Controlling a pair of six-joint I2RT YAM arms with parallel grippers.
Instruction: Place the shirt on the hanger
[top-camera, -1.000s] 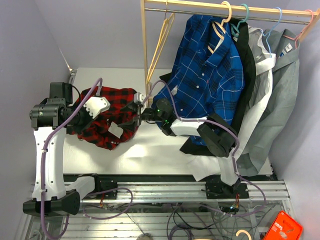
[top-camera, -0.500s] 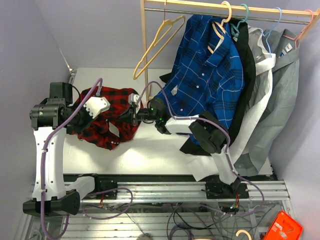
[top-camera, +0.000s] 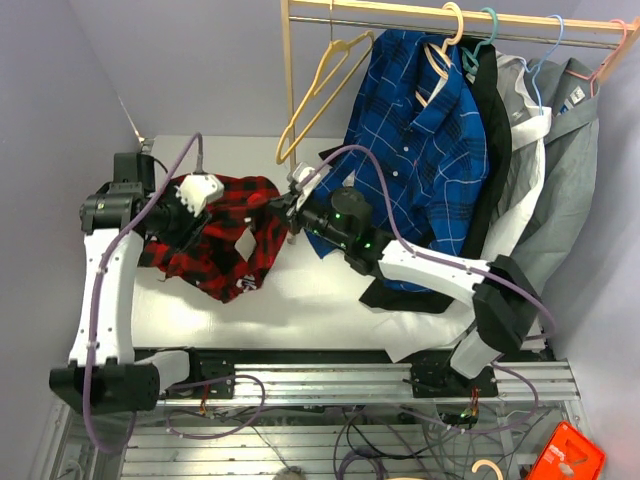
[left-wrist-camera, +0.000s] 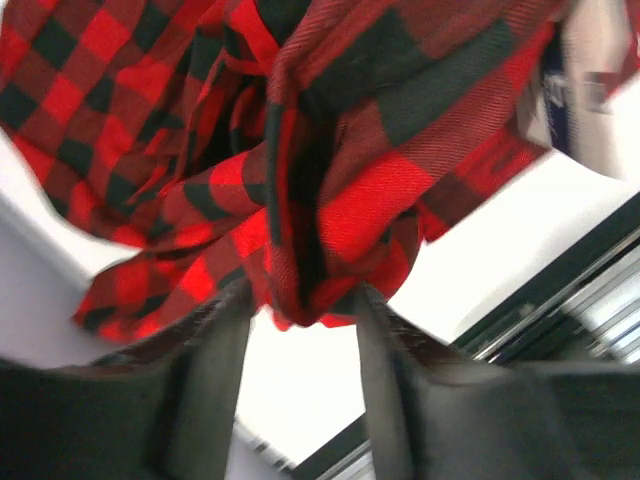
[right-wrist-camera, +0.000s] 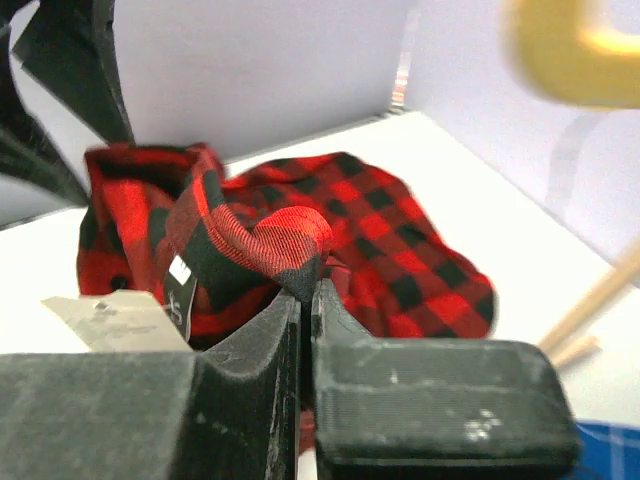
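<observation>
Shirt (top-camera: 230, 235) nearer hanger (right-wrist-camera: 570, 60) now, left pincer (left-wrist-camera: 300, 300) and right pincer (right-wrist-camera: 305, 295) tight on it.

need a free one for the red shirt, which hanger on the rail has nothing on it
The pale yellow hanger at the rail's left end; it hangs bare, while the others all carry garments.

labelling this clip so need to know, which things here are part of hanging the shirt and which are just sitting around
In the job:
shirt, hanger, left gripper, right gripper, both clamped on the shirt.

Just there:
blue plaid shirt, grey shirt, teal hanger, pink hanger.
</observation>
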